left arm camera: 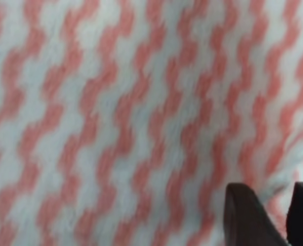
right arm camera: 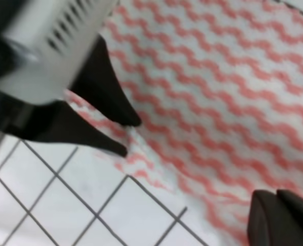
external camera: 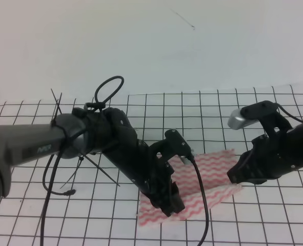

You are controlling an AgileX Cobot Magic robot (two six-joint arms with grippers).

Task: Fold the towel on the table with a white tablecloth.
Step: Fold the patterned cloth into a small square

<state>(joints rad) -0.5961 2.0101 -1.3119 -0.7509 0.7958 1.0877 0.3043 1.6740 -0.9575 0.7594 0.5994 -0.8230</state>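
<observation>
The towel, thin with red-pink wavy stripes, lies slightly rumpled on the grid-lined white tablecloth that covers the table. My left gripper reaches across to the towel's near left corner. In the left wrist view the towel fills the frame, and the left gripper is slightly open over a fold of it. My right gripper sits at the towel's right edge. In the right wrist view its fingers are pressed together over the towel near its edge, with the left gripper slightly open at the same edge.
A plain white wall rises behind the table's far edge. Black cables loop above the left arm, and one hangs across the towel. Bare tablecloth lies in front of the towel and to both sides.
</observation>
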